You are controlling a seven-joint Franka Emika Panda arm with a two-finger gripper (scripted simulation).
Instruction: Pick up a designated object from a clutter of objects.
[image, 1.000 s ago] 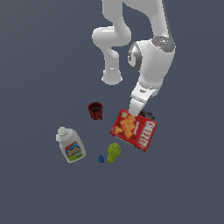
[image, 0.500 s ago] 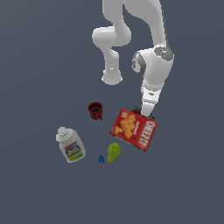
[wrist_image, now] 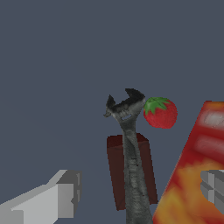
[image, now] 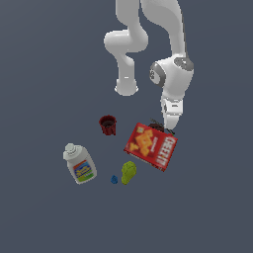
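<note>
The designated object [wrist_image: 131, 157] shows in the wrist view as a thin dark grey wrench-like tool. Its long axis runs almost straight up the lower middle of that frame, with the open forked jaw end at the frame's centre and the handle passing out at the lower edge. It lies across a small dark brown block [wrist_image: 131, 170], with a strawberry [wrist_image: 160, 112] just beside its jaw end. In the exterior view only a thin dark sliver of it [image: 157, 122] shows, at the upper edge of the red cracker box [image: 150, 146] right of centre, under the arm's lower end.

The two fingers [wrist_image: 59, 197] stand apart, one at the lower left and one at the lower right of the wrist frame, with the tool's handle between them and touching neither.

The dark red cup [image: 107, 124] stands upright left of the box, mouth up; its inside looks dark and I cannot tell what it holds. The white bottle [image: 79, 163] stands upright at the lower left on the grey worktop [image: 44, 74]. The yellow-green fruit [image: 128, 172] and tiny blue piece [image: 114, 179] sit just below the box.
</note>
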